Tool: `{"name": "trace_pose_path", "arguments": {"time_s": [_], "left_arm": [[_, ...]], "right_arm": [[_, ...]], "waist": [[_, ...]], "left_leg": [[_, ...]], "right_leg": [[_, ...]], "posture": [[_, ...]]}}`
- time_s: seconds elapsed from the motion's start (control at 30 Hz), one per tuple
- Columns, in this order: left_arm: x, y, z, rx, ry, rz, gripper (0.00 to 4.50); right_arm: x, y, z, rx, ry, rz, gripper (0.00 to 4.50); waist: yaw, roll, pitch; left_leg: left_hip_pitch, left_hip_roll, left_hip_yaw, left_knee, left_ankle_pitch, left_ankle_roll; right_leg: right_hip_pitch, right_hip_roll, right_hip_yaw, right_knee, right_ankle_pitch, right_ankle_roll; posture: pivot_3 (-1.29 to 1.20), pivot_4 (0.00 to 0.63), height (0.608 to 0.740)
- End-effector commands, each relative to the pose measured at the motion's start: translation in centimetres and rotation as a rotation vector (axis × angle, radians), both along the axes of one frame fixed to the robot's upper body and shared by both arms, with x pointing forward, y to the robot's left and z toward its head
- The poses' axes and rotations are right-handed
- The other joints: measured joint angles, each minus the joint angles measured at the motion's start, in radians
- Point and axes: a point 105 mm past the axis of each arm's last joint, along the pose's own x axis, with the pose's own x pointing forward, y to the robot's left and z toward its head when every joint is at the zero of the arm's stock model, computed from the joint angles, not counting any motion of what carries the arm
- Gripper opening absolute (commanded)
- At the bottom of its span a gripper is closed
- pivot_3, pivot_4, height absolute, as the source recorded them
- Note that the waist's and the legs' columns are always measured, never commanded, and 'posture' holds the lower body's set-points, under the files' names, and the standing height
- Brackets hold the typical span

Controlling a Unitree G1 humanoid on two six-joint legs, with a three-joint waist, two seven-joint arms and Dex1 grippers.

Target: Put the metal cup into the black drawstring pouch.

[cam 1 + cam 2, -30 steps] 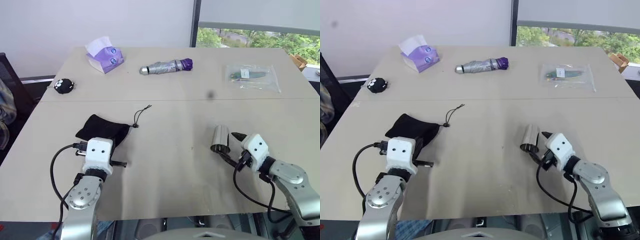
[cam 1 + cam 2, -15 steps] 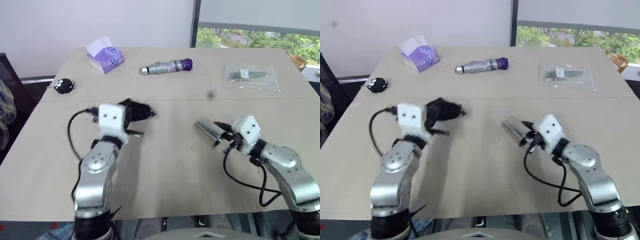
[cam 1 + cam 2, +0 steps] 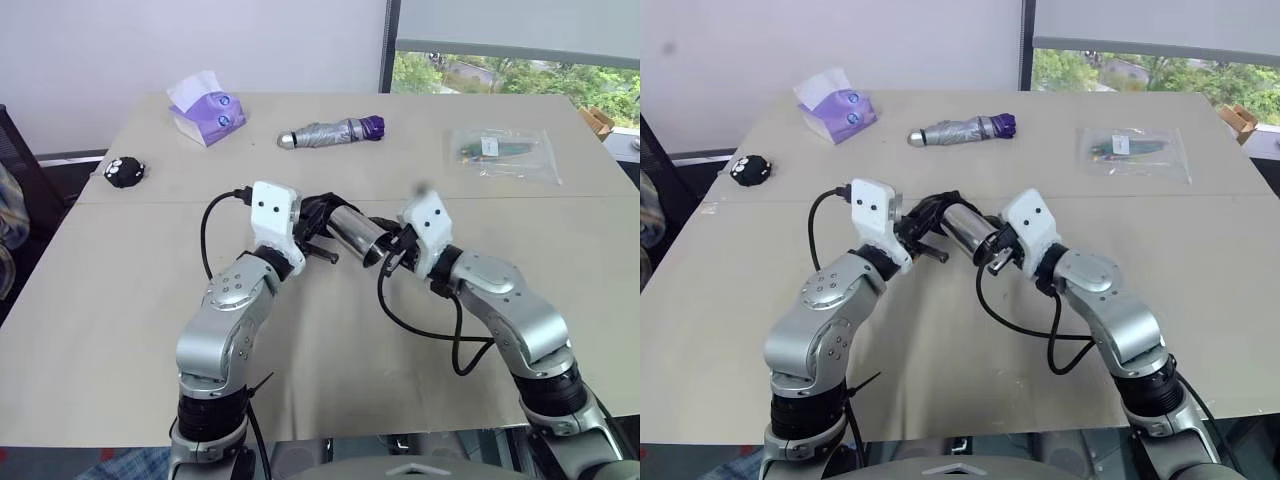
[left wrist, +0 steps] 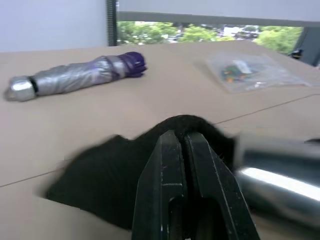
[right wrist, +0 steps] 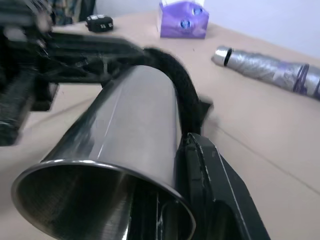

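Cup rim's hollow interior in right wrist view

We see the shiny metal cup held level above the table, its base end toward the pouch. The black drawstring pouch hangs bunched just beside it.

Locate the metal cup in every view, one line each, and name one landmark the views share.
Left eye view: metal cup at centre, between the two wrists, base toward the black drawstring pouch.
Right eye view: centre, slightly left.
Left wrist view: right edge, lying level.
Right wrist view: large in the foreground, open rim nearest the camera.
Shared landmark: the folded silver umbrella with the purple end.
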Motion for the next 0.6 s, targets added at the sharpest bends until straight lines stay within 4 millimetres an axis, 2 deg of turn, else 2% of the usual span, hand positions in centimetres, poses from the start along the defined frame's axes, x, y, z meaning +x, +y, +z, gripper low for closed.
{"name": "trace_pose_path", "arguments": {"time_s": [0.03, 0.2, 0.4, 0.6], "left_arm": [[-0.8, -0.6, 1.1, -0.017, -0.041, -0.055, 0.00], [-1.3, -1.0, 0.9, -0.025, -0.030, -0.100, 0.00], [-1.7, -1.3, 0.5, -0.023, -0.019, -0.127, 0.00], [-1.8, -1.1, 0.4, -0.029, -0.018, -0.133, 0.00]], "right_arm": [[0.3, 0.4, 0.9, 0.005, -0.061, -0.012, 0.07], [1.1, 1.1, 0.8, 0.022, -0.059, -0.032, 0.07], [1.3, 2.3, 1.4, 0.318, 0.102, -0.030, 0.07], [0.7, 2.9, 1.6, 0.500, 0.243, 0.045, 0.07]], "waist": [[-0.002, 0.000, 0.000], [-0.011, 0.000, 0.000], [-0.012, 0.000, 0.000], [-0.012, 0.000, 0.000]], "left_leg": [[0.000, 0.000, 0.000, 0.000, 0.000, 0.000], [0.000, 0.000, 0.000, 0.000, 0.000, 0.000], [0.000, 0.001, -0.001, -0.001, 0.000, 0.000], [0.000, 0.001, 0.000, -0.001, 0.000, 0.000]], "right_leg": [[0.000, 0.000, 0.000, 0.000, 0.000, 0.000], [0.000, 0.000, 0.000, 0.000, 0.000, 0.000], [0.000, 0.001, 0.000, 0.001, 0.000, 0.000], [0.000, -0.001, 0.000, 0.000, 0.000, 0.000]], "posture": [[0.00, 0.150, 0.740], [0.00, 0.150, 0.740], [0.00, 0.150, 0.740], [0.00, 0.150, 0.740]]}}
